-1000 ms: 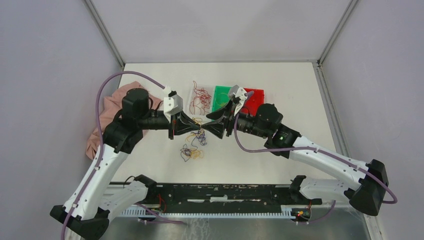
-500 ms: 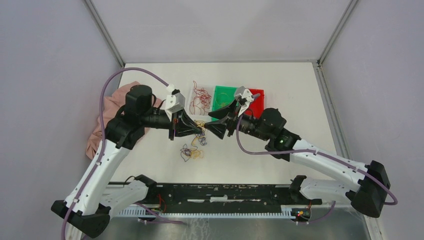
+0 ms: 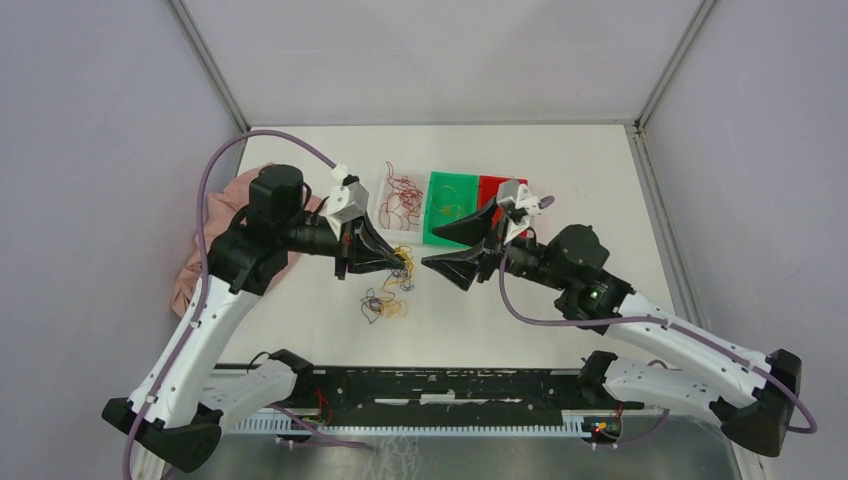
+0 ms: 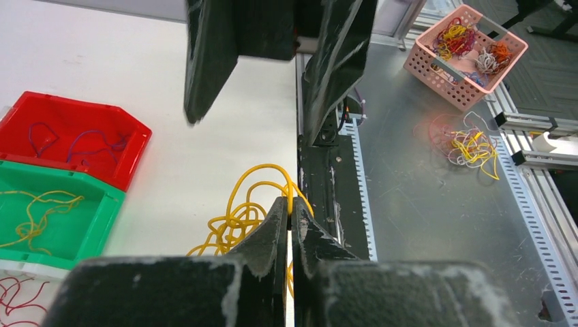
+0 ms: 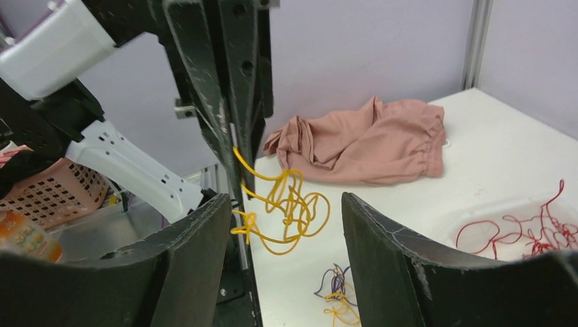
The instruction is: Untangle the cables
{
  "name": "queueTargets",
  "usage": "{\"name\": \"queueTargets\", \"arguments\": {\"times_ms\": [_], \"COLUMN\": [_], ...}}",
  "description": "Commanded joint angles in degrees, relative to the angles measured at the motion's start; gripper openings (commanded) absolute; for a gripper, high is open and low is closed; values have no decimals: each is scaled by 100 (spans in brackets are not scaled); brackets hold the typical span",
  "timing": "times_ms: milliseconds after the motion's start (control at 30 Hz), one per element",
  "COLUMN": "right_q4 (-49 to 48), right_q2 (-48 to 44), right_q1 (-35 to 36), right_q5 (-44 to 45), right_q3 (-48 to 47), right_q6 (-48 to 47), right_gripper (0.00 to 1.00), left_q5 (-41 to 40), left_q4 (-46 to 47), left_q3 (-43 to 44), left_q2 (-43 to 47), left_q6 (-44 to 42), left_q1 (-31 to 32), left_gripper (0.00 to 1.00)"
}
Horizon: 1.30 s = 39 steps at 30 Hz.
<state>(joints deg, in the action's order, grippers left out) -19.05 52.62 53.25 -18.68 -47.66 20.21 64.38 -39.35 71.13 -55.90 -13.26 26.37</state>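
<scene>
My left gripper (image 3: 404, 262) is shut on a yellow cable (image 3: 403, 274), pinched at the fingertips (image 4: 290, 204). The cable (image 4: 242, 208) hangs below them in loose curls above the table. My right gripper (image 3: 428, 251) is open and empty, just right of the left one, its jaws wide apart to the right of the hanging yellow cable (image 5: 290, 204) without touching it. A small clump of purple and yellow cables (image 3: 384, 303) lies on the table below, also in the right wrist view (image 5: 337, 293).
Behind the grippers stand a clear tray (image 3: 385, 215) with red cables (image 3: 403, 195), a green bin (image 3: 450, 215) with yellow cables and a red bin (image 3: 512, 186) with purple ones. A pink cloth (image 3: 208, 235) lies at the left edge.
My right gripper has drawn back to the right, away from the left gripper, and now stands open. The left gripper stays shut on the yellow cable, nearly in place.
</scene>
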Motion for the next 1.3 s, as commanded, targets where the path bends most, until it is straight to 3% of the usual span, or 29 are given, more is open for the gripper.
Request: {"name": "queueTargets", "arguments": {"times_ms": [0,500,967,1267], "right_q4": [-463,-1557,-1487,-2520], "right_q2": [358,894,1056,1770], "right_q1": [44,207,239,615], "right_q5": [-72,471,-263,809], "right_q3": [-246,-284,-531,-621], "right_q6": [18,245,195,-7], "right_gripper": [67,66,66,66], "left_q5": [335,380,403,696], "left_q4": [3,112,112,113], "left_q3": [290,357,451,603], "left_q2": [-14,-22,-69,-164], "left_q6": [291,424,405,659], "left_q1": [16,12,9,17], "left_gripper": [3,3,3,3]}}
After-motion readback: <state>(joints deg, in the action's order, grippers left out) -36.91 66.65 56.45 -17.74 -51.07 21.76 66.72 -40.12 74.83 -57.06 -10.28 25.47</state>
